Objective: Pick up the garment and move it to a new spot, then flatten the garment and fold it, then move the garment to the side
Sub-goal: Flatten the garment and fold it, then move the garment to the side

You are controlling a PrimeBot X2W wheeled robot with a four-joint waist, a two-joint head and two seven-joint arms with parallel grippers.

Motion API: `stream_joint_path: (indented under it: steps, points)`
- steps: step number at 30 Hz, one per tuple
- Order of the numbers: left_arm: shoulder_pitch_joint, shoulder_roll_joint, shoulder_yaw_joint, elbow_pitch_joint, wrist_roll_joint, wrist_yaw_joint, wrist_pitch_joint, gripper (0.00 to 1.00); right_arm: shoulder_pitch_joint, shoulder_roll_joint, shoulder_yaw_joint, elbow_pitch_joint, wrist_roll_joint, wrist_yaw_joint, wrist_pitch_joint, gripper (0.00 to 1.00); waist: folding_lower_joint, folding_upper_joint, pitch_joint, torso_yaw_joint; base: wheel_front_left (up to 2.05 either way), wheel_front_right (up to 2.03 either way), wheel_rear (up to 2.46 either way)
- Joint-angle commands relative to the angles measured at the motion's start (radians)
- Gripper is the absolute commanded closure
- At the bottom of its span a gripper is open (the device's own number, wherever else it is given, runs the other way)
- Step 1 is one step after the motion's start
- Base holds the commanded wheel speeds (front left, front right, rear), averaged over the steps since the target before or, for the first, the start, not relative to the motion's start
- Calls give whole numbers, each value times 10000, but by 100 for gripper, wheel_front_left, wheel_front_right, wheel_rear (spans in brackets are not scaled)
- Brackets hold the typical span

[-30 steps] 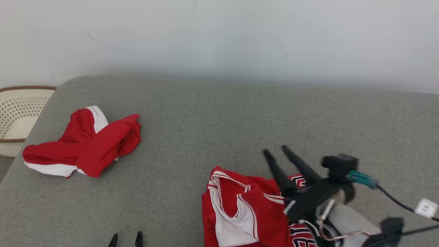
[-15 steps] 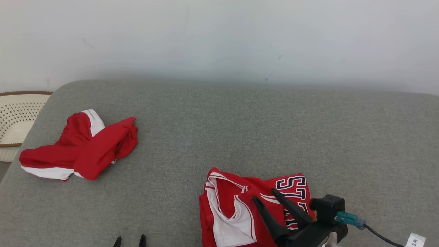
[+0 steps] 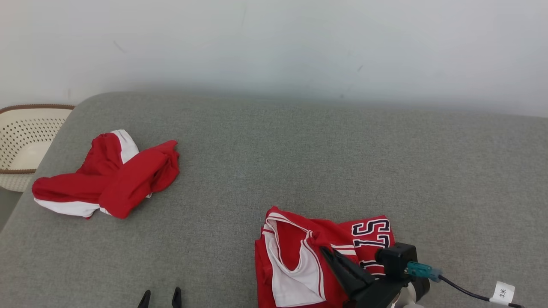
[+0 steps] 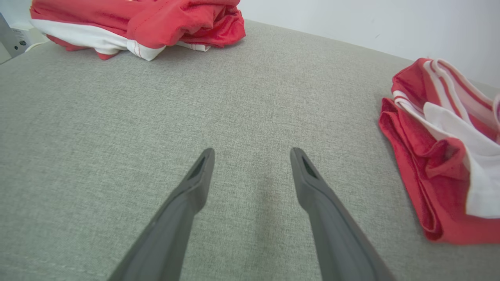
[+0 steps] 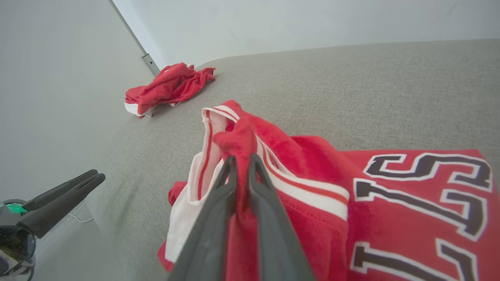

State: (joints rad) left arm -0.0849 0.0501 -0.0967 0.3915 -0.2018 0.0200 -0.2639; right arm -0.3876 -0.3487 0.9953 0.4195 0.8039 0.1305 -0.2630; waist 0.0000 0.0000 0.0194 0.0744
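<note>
Now, the first step, the pick-up, and the right gripper (image 3: 332, 253) is down at five o'clock in the head view with its two dark fingers drawn narrow, pinching a raised ridge of the red jersey (image 3: 291, 239). The right wrist view confirms it: the right gripper (image 5: 242, 160) has a fold of red cloth squeezed between its tips, near the white-striped armhole. The jersey (image 5: 312, 187) itself lies crumpled on the grey cushion (image 3: 299, 162), lettering face-up on the far side of the fingers.

Over at seven o'clock, the left gripper (image 3: 161, 295) hangs with its fingers spread wide, holding nothing. In its own wrist view the left gripper (image 4: 253, 154) looks down on bare cushion, with the jersey (image 4: 429, 156) off at three o'clock.

A second red-and-white bundle (image 3: 115, 179) sits at nine o'clock, well apart, with a basket (image 3: 21, 141) beyond the cushion's edge.

By my reading, what comes next is a lift. It calls for a straight rise, high enough for the cloth to hang free, then a carry towards the open middle of the cushion. The pinch is thin, so the fold could slip.
</note>
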Motion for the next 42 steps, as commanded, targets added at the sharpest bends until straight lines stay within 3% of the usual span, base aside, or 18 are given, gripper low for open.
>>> stream_joint_path:
  steps: [1,5,11,13,14,22,26,32,42]
  points:
    - [-55,9,30,-41,-55,25,-6,0,-226,64,77,-43,-48,3,11,100,0,0,60,23,0,0,0]
    - [-134,9,30,-125,-36,26,-6,0,-347,21,600,-524,-9,3,1,100,0,0,126,27,0,0,0]
    - [-111,9,79,-45,-50,-22,-6,0,-707,-488,2393,-1620,578,1,194,100,0,0,117,-5,0,0,0]
    - [-132,9,101,-24,-44,-42,-6,0,-752,-617,2690,-1916,980,3,409,51,0,0,128,-18,0,0,0]
    - [-142,9,112,-18,-34,-47,-6,0,-781,-666,2786,-2071,1105,3,521,0,0,0,132,-26,0,0,0]
    - [-131,9,179,-23,13,-35,-6,0,-1065,-1292,2858,-2917,1962,1,490,0,0,0,173,-194,0,0,0]
    - [-76,11,140,-41,-2,45,-6,0,-1253,-1533,1934,-1473,1611,1,43,0,0,0,159,-368,0,0,0]
    - [-169,9,64,-133,31,40,-6,0,-685,-903,-251,493,893,3,-7,0,0,0,270,-420,0,0,0]
    - [-381,9,-42,-192,207,-68,-6,0,126,-326,-1454,2032,290,3,-10,0,0,0,647,-84,0,0,0]
